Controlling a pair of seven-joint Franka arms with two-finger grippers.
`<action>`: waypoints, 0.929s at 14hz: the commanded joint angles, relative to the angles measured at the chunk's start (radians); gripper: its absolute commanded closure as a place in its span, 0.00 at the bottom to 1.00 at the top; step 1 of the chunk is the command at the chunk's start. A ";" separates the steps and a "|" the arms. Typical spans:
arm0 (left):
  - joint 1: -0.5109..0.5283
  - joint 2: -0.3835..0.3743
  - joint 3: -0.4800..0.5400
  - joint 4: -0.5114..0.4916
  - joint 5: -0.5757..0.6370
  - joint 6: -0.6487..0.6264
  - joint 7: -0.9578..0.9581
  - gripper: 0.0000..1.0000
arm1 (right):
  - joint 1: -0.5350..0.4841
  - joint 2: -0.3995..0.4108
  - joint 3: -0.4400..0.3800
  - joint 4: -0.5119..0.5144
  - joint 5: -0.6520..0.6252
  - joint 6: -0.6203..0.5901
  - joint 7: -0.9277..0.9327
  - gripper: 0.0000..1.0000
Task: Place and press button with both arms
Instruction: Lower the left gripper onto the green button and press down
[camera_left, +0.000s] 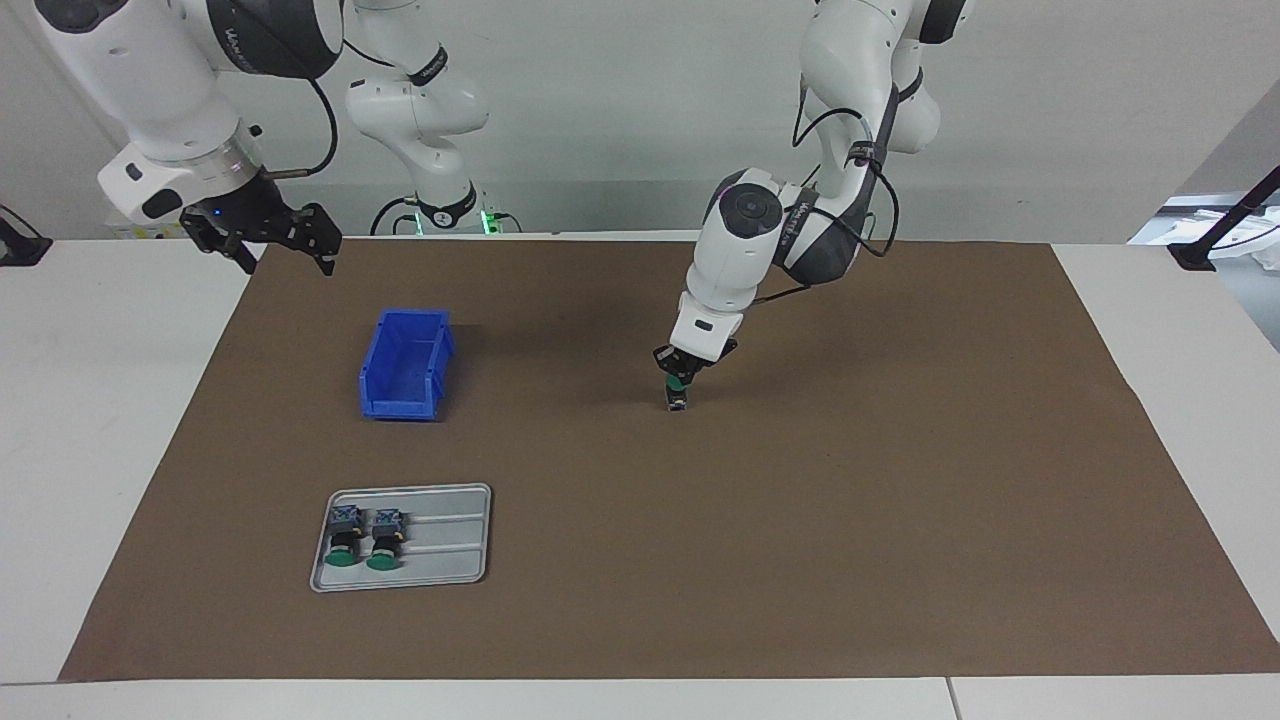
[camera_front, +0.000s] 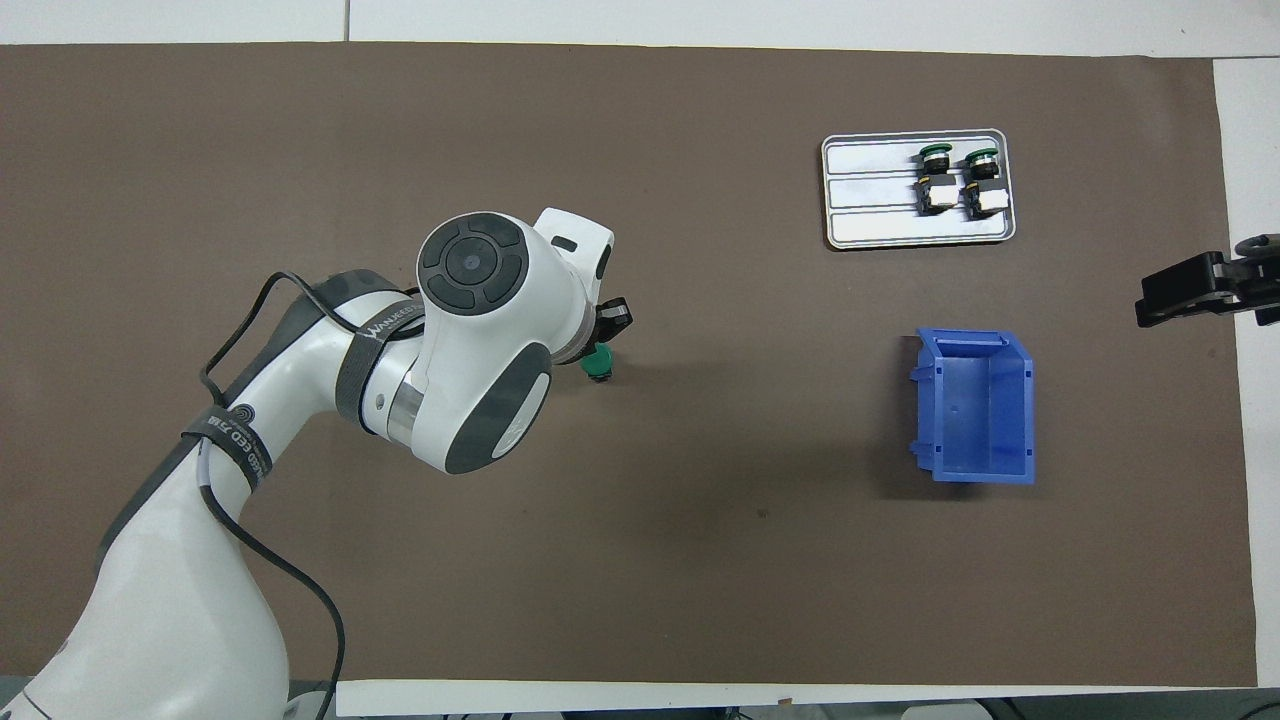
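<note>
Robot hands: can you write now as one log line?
left hand: shut just above button on mat | right hand: open, waiting | tray: two buttons

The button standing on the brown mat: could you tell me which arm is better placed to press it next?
Probably the left: the left gripper is shut just above the button on the mat, while the right gripper hangs open and free.

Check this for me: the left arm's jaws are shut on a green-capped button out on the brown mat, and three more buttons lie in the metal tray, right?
Not quite: the metal tray holds two buttons, as the facing view shows. The left gripper is shut just above a button on the mat, not gripping it.
</note>
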 joint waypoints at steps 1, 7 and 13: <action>-0.012 -0.007 0.008 -0.021 0.015 0.027 -0.012 1.00 | -0.004 -0.019 0.001 -0.020 0.001 -0.006 -0.022 0.01; -0.012 -0.011 0.007 -0.054 0.011 0.071 -0.011 1.00 | -0.004 -0.019 0.001 -0.020 0.001 -0.006 -0.022 0.01; -0.015 -0.014 0.005 -0.078 0.009 0.081 -0.008 1.00 | -0.004 -0.019 0.001 -0.020 0.001 -0.006 -0.022 0.01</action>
